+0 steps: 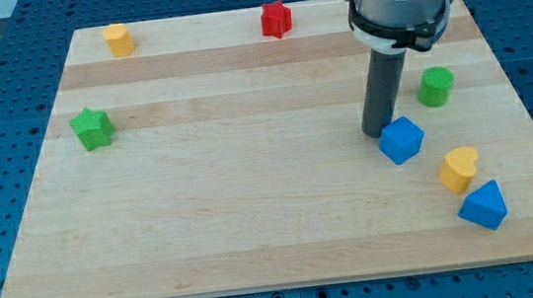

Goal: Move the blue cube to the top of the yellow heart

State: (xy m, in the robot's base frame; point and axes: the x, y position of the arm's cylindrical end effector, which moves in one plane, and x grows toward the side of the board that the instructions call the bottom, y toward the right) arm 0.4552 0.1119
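Camera view: my tip (380,133), a gripperless rod, touches the blue cube (402,140) off-centre; cube may spin past yellow heart (458,168).

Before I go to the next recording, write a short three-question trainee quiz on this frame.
1. True or false: my tip is beside the blue cube.
2. Which block lies nearest the yellow heart? A) red star B) blue triangular block C) green star
3. Fill in: the block at the view's top left is ____.

Key: 1 true, at its left edge; 2 B; 3 yellow.
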